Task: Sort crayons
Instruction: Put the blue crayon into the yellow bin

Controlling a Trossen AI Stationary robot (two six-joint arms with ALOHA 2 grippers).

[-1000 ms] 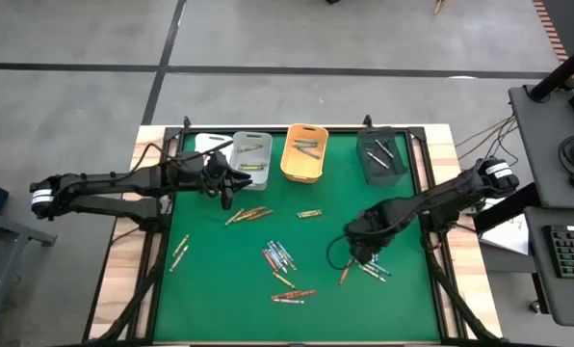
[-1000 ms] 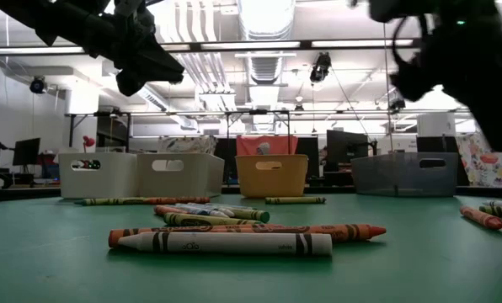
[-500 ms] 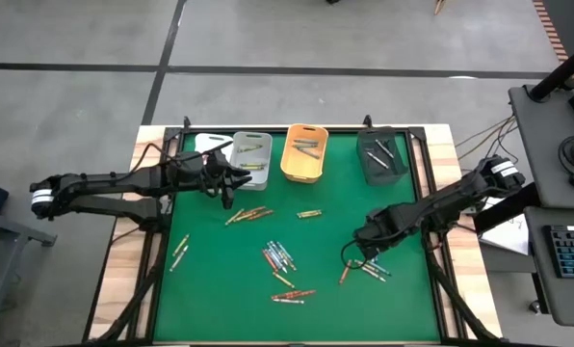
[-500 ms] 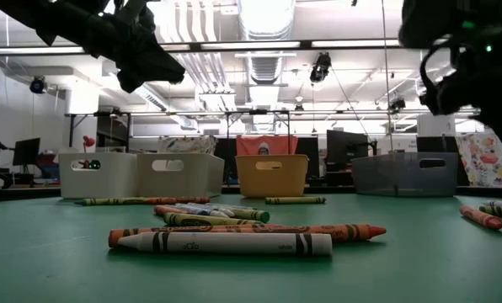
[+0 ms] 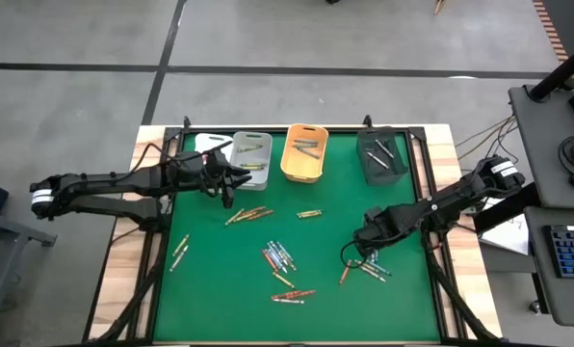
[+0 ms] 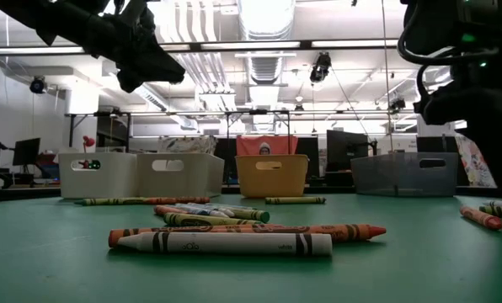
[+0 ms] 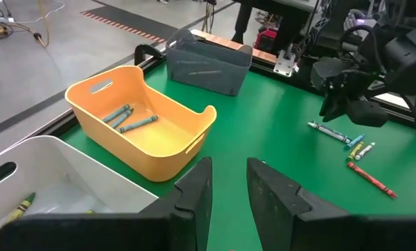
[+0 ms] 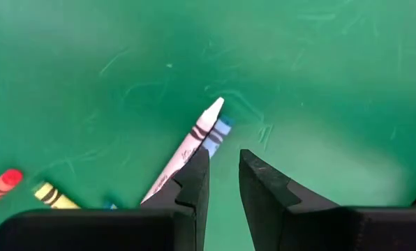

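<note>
**Sorting barely begun: most crayons are on the mat**

We see a few crayons already in the bins along the far edge: two or three in the orange bin [image 5: 304,152], some in the grey bin [image 5: 251,157] and some in the black bin [image 5: 381,154]. The white bin [image 5: 210,145] is mostly hidden by our left arm. Most of the crayons [image 5: 279,258] lie loose on the green mat [image 5: 200,289], in small groups near the middle and the right side.

Our left gripper [image 7: 229,183] hangs near the grey bin, its fingers a narrow gap apart with nothing between them. Our right gripper [image 8: 223,171] hovers low over the right-hand group, fingers likewise slightly apart and empty, just beside a white crayon [image 8: 187,148]. By our judgement nearly all the work remains.
</note>
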